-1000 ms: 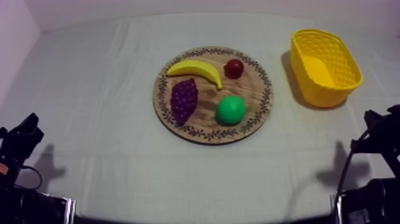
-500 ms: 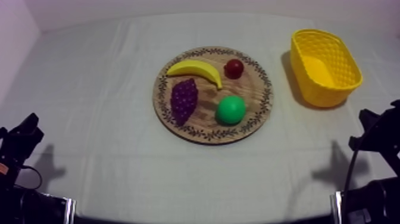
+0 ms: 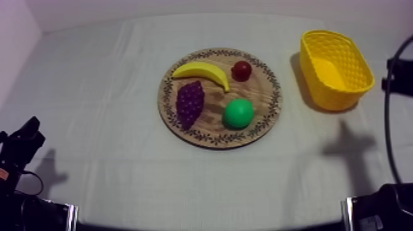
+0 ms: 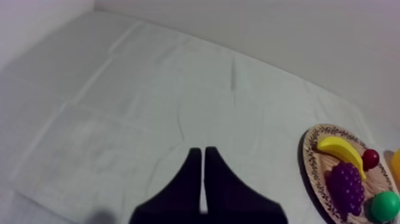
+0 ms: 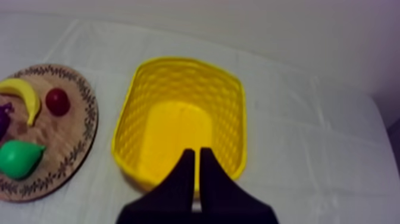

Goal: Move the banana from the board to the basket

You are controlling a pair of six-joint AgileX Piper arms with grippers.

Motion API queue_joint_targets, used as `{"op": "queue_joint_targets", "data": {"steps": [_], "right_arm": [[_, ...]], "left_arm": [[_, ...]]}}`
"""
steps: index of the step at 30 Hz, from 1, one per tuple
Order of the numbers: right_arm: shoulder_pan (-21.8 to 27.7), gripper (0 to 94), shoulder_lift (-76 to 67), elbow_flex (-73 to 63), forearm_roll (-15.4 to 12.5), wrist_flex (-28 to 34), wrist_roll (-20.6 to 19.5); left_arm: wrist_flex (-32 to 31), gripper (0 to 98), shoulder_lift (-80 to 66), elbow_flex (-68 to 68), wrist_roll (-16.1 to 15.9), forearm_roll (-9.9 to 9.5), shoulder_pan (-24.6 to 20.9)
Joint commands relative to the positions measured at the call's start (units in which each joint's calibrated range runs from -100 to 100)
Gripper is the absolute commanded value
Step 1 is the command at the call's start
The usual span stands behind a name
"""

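Note:
The yellow banana (image 3: 203,72) lies along the far left of the round wooden board (image 3: 265,92), mid-table. The yellow basket (image 3: 335,67) stands empty at the far right. My left gripper (image 3: 27,132) rests low at the left, its fingers together as a narrow wedge (image 4: 203,154) over bare cloth, with the board (image 4: 308,173) and banana (image 4: 342,152) off to its side. My right gripper (image 5: 197,156) is shut on nothing and hovers over the near rim of the basket (image 5: 184,61). The right arm (image 3: 401,75) shows at the edge beside the basket.
Purple grapes (image 3: 190,102), a green pear (image 3: 238,113) and a small red fruit (image 3: 241,70) share the board with the banana. The red fruit lies close to the banana's right tip. Open cloth surrounds the board.
My right arm has risen from low at the right to the upper right edge beside the basket, and its shadow has shifted. The left arm and the fruit have not moved.

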Motion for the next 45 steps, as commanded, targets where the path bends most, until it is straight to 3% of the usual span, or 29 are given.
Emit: {"op": "queue_joint_targets", "data": {"steps": [1, 5, 14, 22, 32, 36, 39, 41, 45], "right_arm": [[0.9, 0.5, 8.7, -13.1, -1.3, 0.6, 1.4], [1.5, 0.5, 15.2, -22.2, -1.8, 1.1, 1.7], [-4.6, 0.5, 29.8, -36.3, 6.5, 2.0, -4.5], [-10.8, 0.5, 40.1, -41.3, 9.3, 2.0, -5.3], [-20.8, 0.5, 47.7, -41.8, 18.2, 2.5, -12.8], [-24.6, 0.5, 49.9, -42.4, 20.1, 3.1, -14.1], [-26.9, 0.5, 51.0, -42.7, 19.5, 2.8, -11.9], [-28.0, 0.5, 51.5, -42.6, 18.0, 2.2, -8.1], [-28.5, 0.5, 51.3, -40.6, 11.9, 2.1, 6.2]], "left_arm": [[0.0, 0.1, 0.0, 0.0, 0.0, -0.02, 0.0], [0.0, 0.1, 0.0, 0.0, 0.0, -0.02, 0.0], [0.0, 0.1, 0.0, 0.0, 0.0, -0.02, 0.0], [0.0, 0.1, 0.0, 0.0, 0.0, -0.02, 0.0], [0.0, 0.1, 0.0, 0.0, 0.0, -0.02, 0.0], [0.0, 0.1, 0.0, 0.0, 0.0, -0.02, 0.0], [0.0, 0.1, 0.0, 0.0, 0.0, -0.02, 0.0], [0.0, 0.1, 0.0, 0.0, 0.0, -0.02, 0.0], [0.0, 0.1, 0.0, 0.0, 0.0, -0.02, 0.0]]}}
